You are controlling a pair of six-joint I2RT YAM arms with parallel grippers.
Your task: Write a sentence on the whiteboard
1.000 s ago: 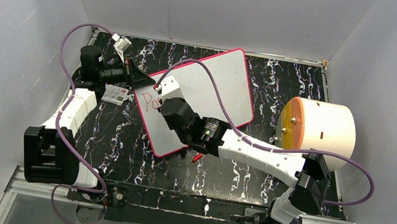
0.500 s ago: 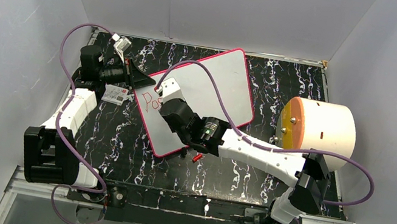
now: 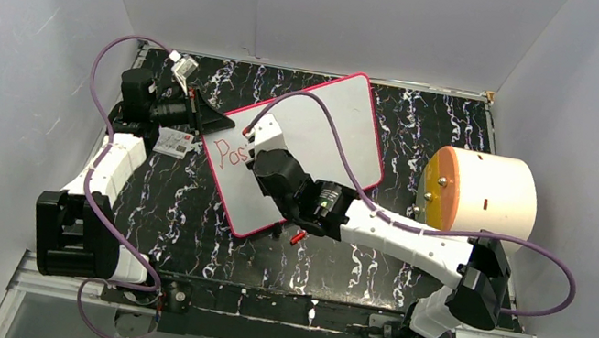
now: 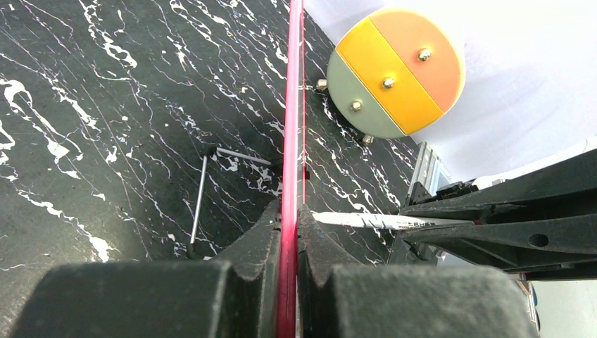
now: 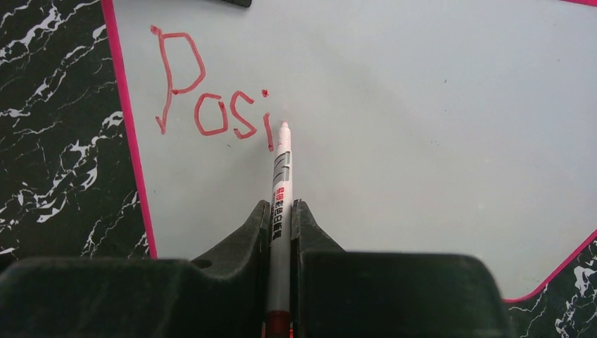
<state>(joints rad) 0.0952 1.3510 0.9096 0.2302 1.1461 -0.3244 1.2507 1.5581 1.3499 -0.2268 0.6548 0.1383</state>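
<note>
While left fingers (image 4: 271, 227) clamp whiteboard (image 4: 291, 105) rim, seen edge-on, right fingers (image 5: 259, 220) grip marker (image 5: 280, 176) beside sentence (image 5: 215, 113) "Posi".

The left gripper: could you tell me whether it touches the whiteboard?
Touching. The left wrist view shows the left gripper clamped on the whiteboard at its pink edge.

whiteboard (image 3: 361, 117): pale grey-white face, thin pink-red frame
sentence (image 5: 211, 116): red script, "Posi"
marker (image 5: 280, 204): white and grey barrel, red print, red band at the rear
desk (image 3: 434, 123): black, white marble veining
drum (image 3: 504, 200): cream shell; face banded orange, yellow and grey-green, with gold studs
left tool (image 4: 288, 232): black
right tool (image 5: 280, 211): black
arms (image 3: 405, 234): white links, black joints
cables (image 3: 94, 70): purple
card (image 3: 175, 143): white, red print
walls (image 3: 324, 6): plain pale grey
</note>
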